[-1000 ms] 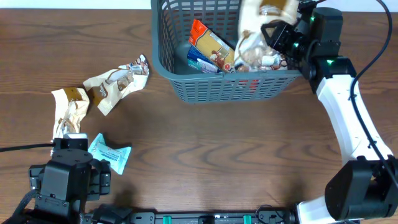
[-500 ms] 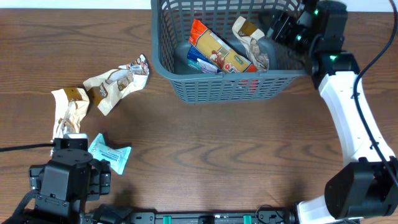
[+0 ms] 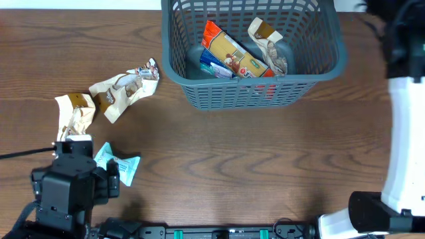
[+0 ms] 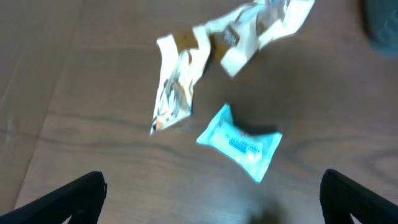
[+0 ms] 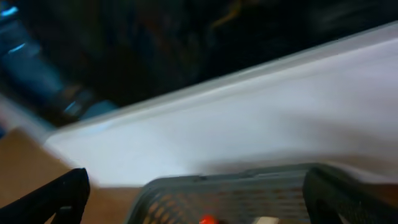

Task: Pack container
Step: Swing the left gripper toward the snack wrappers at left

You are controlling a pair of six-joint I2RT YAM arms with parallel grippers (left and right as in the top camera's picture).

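Change: the crinkled cream-and-brown foil packet [image 3: 267, 45] that hung from the right hand a second ago now lies inside the large dark grey-green plastic basket with lattice sides [image 3: 252, 93]. The basket sits far centre on the brown wooden tabletop [image 3: 252, 166]. The packet lies beside an orange-and-yellow packet [image 3: 232, 56], with a blue packet on that one's far side. The right arm has swung off to the far right edge. Reads as one more item packed, that delivery done.

Right hand [image 5: 199, 205]: released, fingers wide apart, nothing between them. Its wrist view is blurred and shows only the basket's rim below, no contact.

Left hand [image 4: 214, 202]: spread wide too, empty. It hovers above the small light blue plastic packet [image 4: 241, 143], clear of it, and has crept slightly toward it.

Two crumpled cream-and-brown wrappers [image 3: 123, 89] lie just beyond, left side. By my count three items remain on the tabletop.
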